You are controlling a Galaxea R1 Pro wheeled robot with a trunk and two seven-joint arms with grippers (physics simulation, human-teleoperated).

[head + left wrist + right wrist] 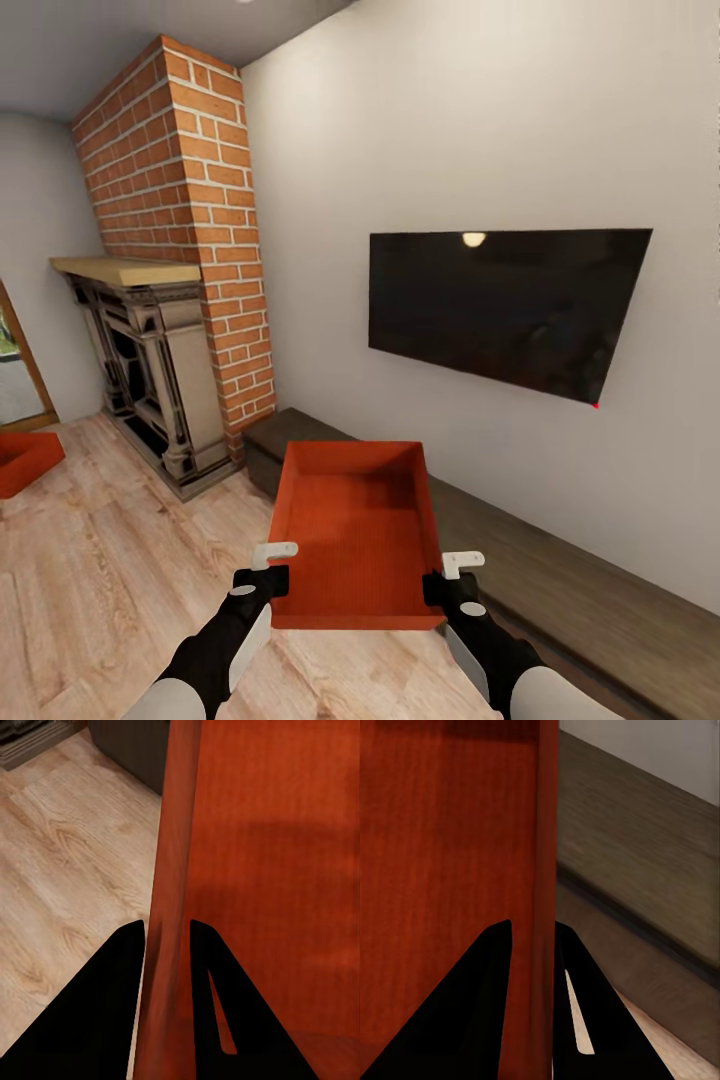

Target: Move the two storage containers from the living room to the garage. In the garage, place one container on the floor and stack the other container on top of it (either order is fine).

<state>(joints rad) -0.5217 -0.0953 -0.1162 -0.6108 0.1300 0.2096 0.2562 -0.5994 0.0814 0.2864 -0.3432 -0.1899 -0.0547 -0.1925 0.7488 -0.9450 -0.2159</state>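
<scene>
I am holding one storage container (358, 535) up in front of me with both arms, over the wood-plank floor (100, 560) of the living room. It is a red-orange open-top bin, its opening facing up toward my head camera, and it hangs between my two hands just in front of the long dark low bench (560, 570) that runs along the wall under the black TV (505, 305).

My left gripper (268, 570) is clamped on the container's left wall near the corner closest to me. In the left wrist view the jaws of that gripper (166, 937) are nearly closed, one finger on each side of the thin red wall, both pressed against it, with floor planks on the outer side and the bin's inside on the other.

My right gripper (450, 578) grips the right wall in the same way. In the right wrist view its jaws (534, 937) are drawn in to the thickness of the wall, one finger inside the bin and one outside, with the bench top beyond.

The second storage container (25, 462) sits on the floor at the far left, well apart from me, near the brick fireplace (170, 300) and partly cut off by the edge of the head view.
</scene>
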